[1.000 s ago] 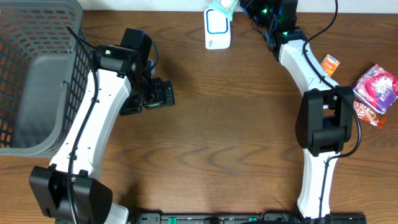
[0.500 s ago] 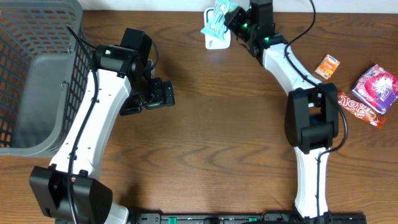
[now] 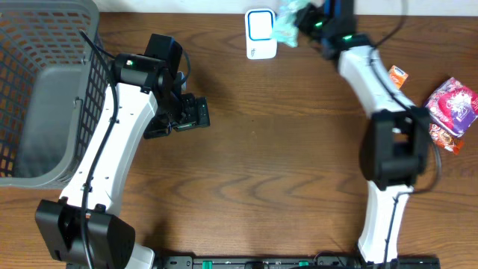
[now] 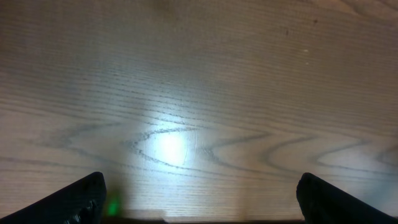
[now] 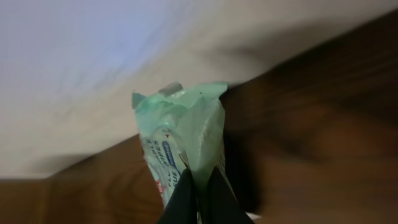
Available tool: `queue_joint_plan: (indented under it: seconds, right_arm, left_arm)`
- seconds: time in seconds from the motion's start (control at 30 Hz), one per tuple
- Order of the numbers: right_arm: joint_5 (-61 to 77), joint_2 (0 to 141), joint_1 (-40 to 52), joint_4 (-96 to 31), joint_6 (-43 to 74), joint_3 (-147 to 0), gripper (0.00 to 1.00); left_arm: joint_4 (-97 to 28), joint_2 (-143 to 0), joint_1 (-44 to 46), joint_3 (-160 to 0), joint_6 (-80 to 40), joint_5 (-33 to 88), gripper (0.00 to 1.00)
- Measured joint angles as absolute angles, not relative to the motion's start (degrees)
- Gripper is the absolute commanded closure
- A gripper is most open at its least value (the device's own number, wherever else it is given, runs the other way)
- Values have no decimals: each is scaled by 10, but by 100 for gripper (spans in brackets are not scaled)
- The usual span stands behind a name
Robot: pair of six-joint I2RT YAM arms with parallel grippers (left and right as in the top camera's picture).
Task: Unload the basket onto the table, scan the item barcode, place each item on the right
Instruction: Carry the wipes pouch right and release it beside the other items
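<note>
Step in hand, as judged: carrying the item away from the reader, scan not confirmed. The pale green packet (image 3: 287,21) sits just beside the right edge of the white scanner (image 3: 261,33), not over its face. No barcode can be made out in either view, so which side faces the reader cannot be told. The next move likely calls for carrying the packet off to the right and then loosening the pinch on the thin wrapper. Poses, nearest first: the left arm is bent over the middle-left of the table (image 3: 246,172), with the left gripper (image 3: 183,116) beside the grey basket (image 3: 19,161). Its fingers (image 4: 81,199) are spread wide, holding nothing, only bare wood below. Farther right, three snack packs (image 3: 450,103) lie together near the edge, untouched. Farthest, the right arm is stretched long to the back edge. The right gripper (image 5: 198,183) is clamped tight on the packet's lower seam, the packet standing up above the fingertips.
</note>
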State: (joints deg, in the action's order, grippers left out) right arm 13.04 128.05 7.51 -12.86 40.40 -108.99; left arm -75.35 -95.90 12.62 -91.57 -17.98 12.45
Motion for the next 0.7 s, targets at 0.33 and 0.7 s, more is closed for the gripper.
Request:
queue_joint_plan:
  seconds: [0.33, 0.7]
  right_arm:
    - [-95, 1159, -70, -439, 294, -1106, 98]
    - [-177, 1173, -168, -548, 261, -1105, 1]
  left_arm:
    - [-754, -959, 126, -916, -180, 125, 2]
    - [-754, -959, 126, -916, -180, 125, 2]
